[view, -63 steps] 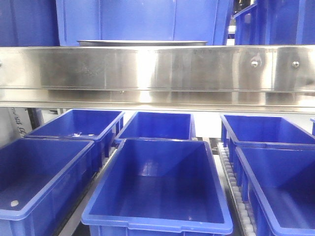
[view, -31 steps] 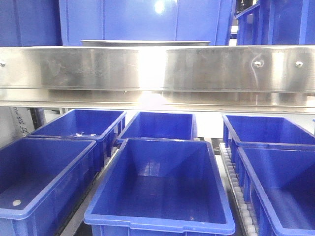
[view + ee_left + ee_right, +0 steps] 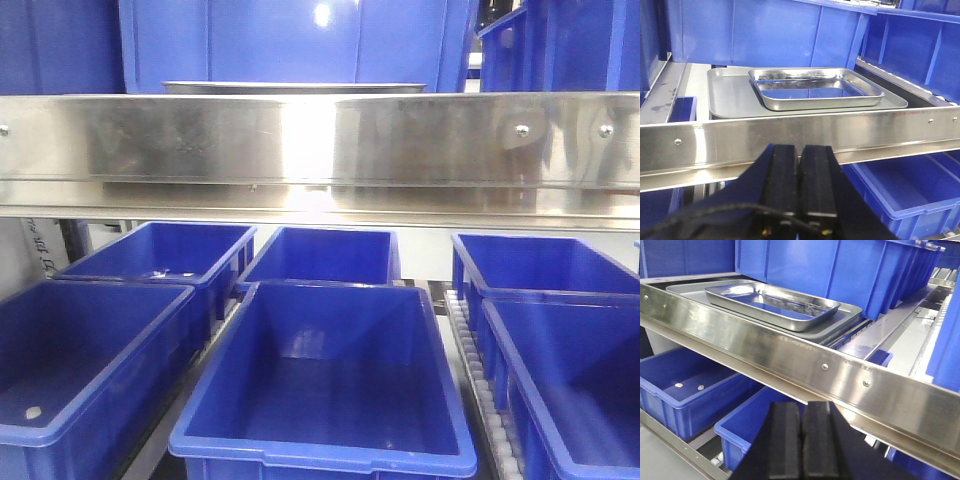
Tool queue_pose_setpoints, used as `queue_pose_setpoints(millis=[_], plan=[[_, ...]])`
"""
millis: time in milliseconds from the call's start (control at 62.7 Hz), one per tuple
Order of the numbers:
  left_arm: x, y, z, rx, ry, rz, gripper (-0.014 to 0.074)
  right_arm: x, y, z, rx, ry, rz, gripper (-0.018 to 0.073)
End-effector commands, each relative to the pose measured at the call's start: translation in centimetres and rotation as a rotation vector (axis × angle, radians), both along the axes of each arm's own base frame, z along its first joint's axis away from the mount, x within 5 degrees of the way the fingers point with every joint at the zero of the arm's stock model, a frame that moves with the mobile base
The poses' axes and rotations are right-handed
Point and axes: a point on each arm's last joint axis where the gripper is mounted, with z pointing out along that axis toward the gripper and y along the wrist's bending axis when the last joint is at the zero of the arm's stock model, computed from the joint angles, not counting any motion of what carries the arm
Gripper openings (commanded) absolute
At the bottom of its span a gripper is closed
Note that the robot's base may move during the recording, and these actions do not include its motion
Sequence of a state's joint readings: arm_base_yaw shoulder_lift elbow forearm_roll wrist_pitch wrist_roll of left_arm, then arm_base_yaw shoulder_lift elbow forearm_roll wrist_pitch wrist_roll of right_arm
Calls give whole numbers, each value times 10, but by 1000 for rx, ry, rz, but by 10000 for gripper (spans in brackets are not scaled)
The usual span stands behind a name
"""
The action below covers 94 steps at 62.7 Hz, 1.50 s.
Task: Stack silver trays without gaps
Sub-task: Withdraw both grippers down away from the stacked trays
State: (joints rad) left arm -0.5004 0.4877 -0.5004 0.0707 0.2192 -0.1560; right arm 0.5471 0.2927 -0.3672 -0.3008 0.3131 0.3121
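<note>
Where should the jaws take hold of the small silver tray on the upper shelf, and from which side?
Probably the small silver tray's near flat rim, approached from the front over the shelf rail. It lies inside the larger tray, so that out-turned edge is exposed.

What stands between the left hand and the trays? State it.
The steel rail crosses between the shut left hand and the trays, seen in the left wrist view.

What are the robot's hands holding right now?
Nothing. The left gripper and right gripper are both shut and empty, below the shelf rail; the silver trays lie untouched.
</note>
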Motion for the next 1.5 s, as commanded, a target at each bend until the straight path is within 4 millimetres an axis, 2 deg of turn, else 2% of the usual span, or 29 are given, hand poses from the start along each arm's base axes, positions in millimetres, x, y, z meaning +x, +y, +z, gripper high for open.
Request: queue_pose_setpoints(millis=[0, 271, 478, 574, 701, 909, 973, 1483], plan=[[0, -1, 18, -47, -110, -14, -48, -1, 2, 16, 20, -105, 24, 50], [0, -2, 16, -50, -93, -15, -48, -1, 2, 16, 20, -105, 24, 50], [-24, 18, 9, 39, -165, 50, -48, -1, 2, 16, 20, -105, 24, 50], [-35, 29, -9, 36, -202, 146, -48, -1, 2, 16, 20, -105, 24, 50], [-45, 38, -48, 17, -212, 261, -48, -1, 2, 16, 20, -105, 24, 50], [-45, 43, -101, -1, -287, 357, -48, -1, 2, 16, 20, -105, 24, 50], [-42, 44, -111, -15, -339, 377, -48, -1, 2, 16, 21, -106, 24, 50], [-41, 44, -113, -2, -296, 374, -48, -1, 2, 16, 20, -105, 24, 50]])
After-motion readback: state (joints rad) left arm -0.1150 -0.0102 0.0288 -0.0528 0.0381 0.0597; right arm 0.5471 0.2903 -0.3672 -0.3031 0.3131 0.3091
